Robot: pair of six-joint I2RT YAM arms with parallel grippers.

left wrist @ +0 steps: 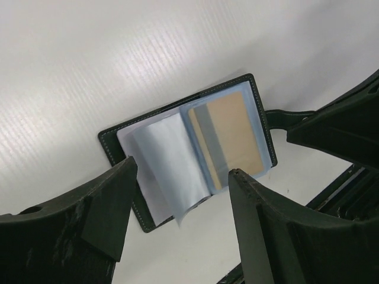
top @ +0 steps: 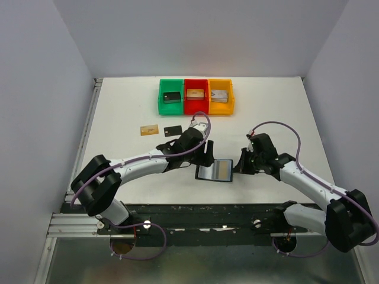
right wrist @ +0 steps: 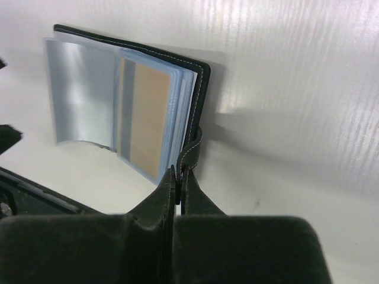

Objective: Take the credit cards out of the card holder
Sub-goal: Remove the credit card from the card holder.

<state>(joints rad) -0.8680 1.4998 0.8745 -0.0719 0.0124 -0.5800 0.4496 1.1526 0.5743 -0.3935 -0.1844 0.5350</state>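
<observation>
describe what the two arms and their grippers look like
The left arm and right arm are white tubular links with bulky black joints; a thin purple-grey cable loops along each. The left gripper and right gripper are matte black, with broad wedge-shaped fingers. No markings are visible.

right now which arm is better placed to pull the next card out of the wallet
Left. The left end effector is open over the open wallet, where a tan card shows in a sleeve. The right end effector is shut on the wallet's edge tab, likely steadying it.
</observation>
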